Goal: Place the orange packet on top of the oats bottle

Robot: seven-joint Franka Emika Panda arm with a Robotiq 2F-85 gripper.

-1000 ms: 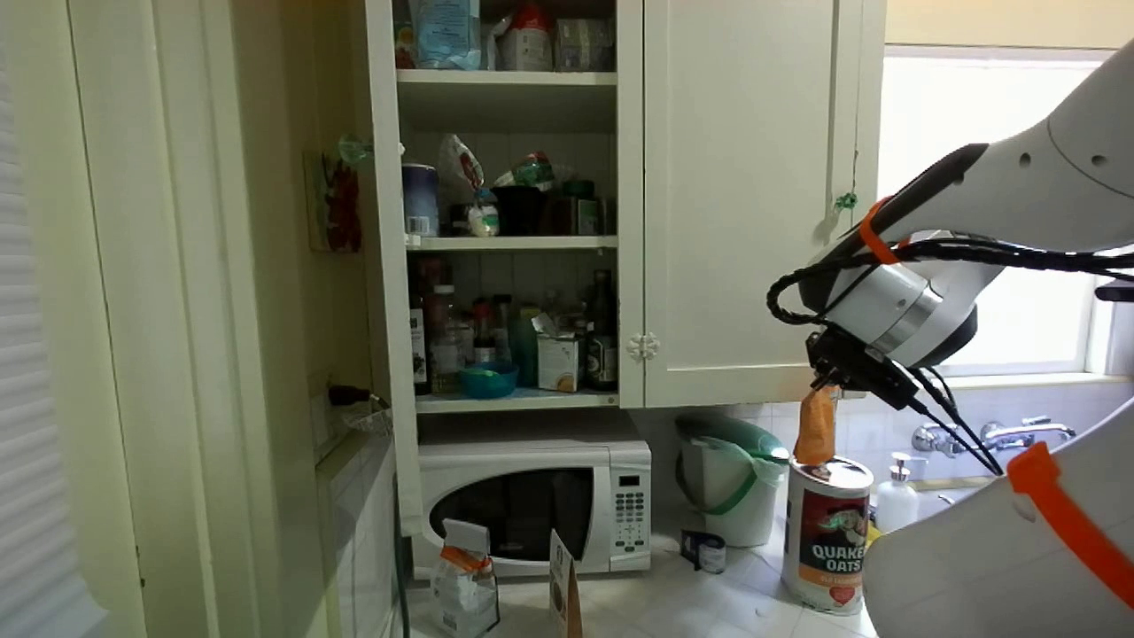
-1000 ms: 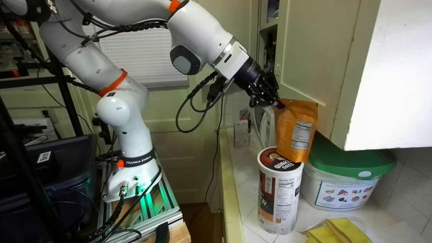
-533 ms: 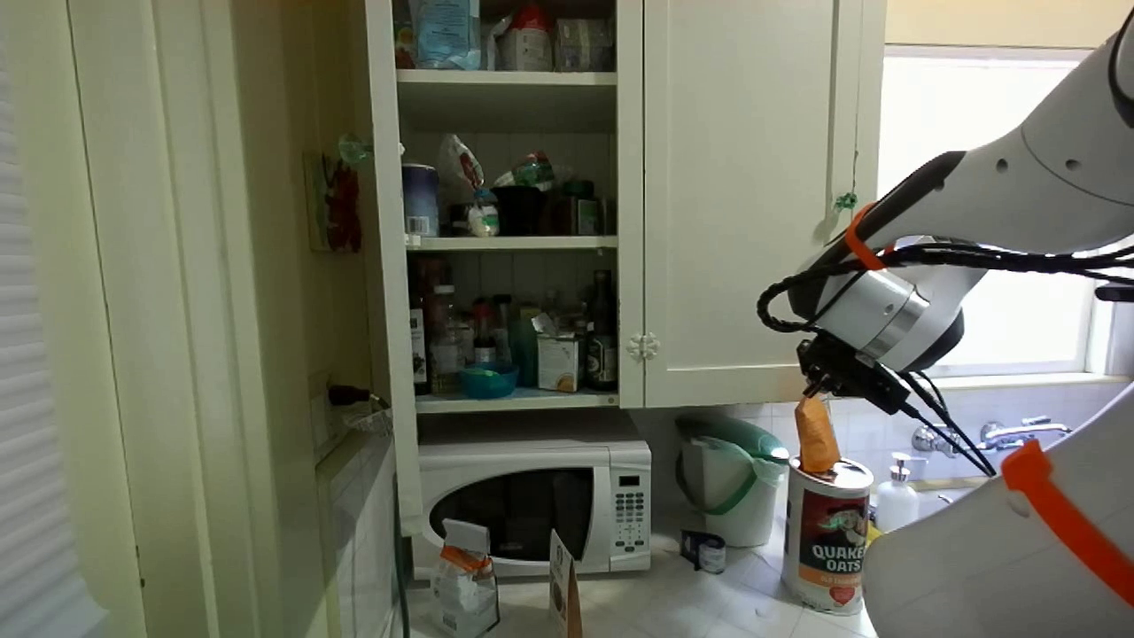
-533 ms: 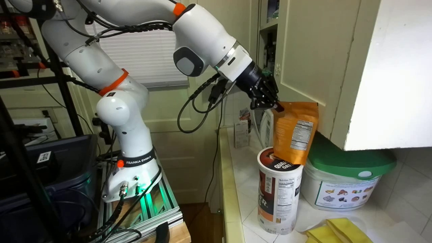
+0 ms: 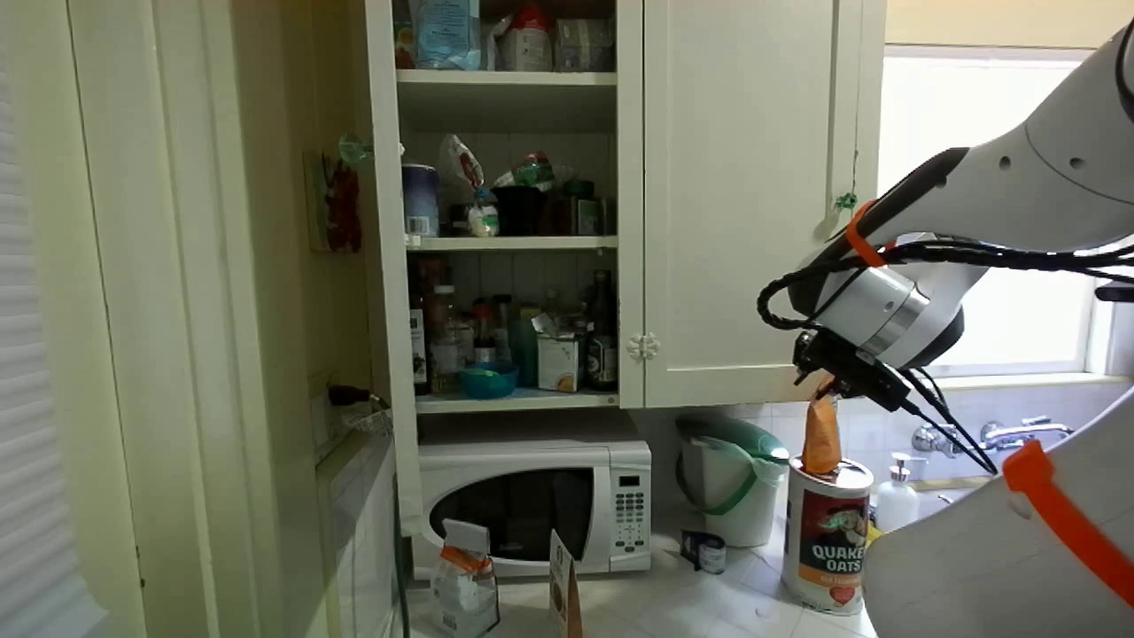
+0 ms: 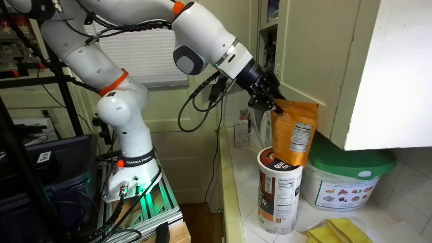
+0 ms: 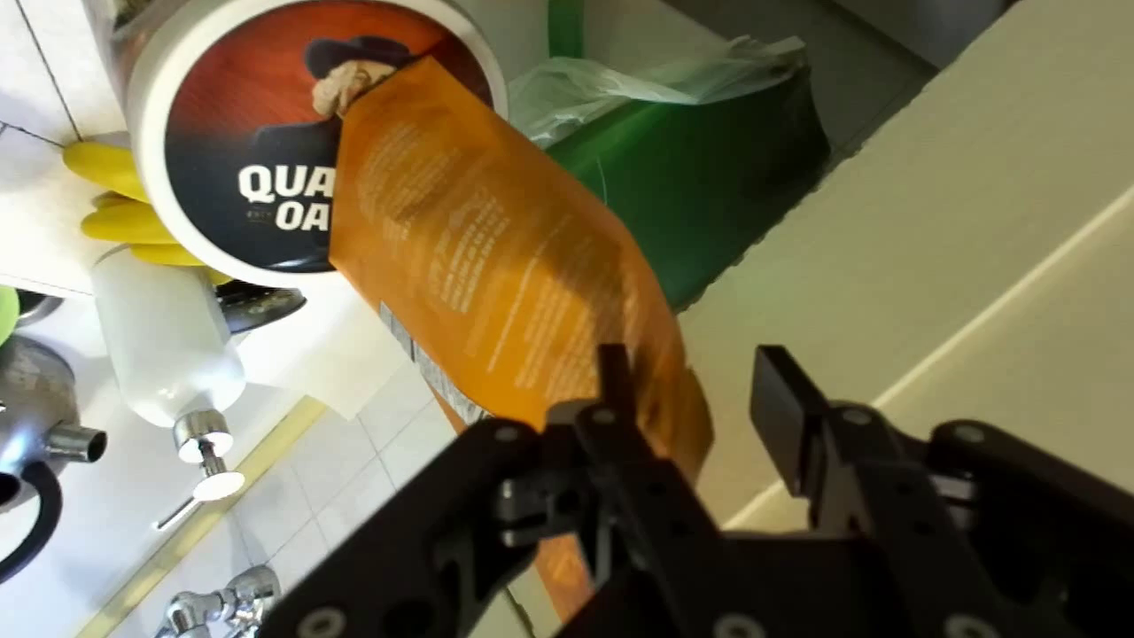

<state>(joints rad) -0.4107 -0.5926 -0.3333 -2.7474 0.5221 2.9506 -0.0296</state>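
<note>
Standing slightly tilted on the oats bottle (image 6: pixel 280 202), the orange packet (image 6: pixel 292 133) is covering the right part of the lid (image 6: pixel 270 159) in an exterior view. The gripper (image 7: pixel 695 377) is hovering at the packet's top with its fingers (image 7: pixel 781 408) spread: in the wrist view one finger is overlapping the packet, the other is showing apart from it. A green-lidded bin (image 6: pixel 351 165) is standing near the bottle, to the right.
</note>
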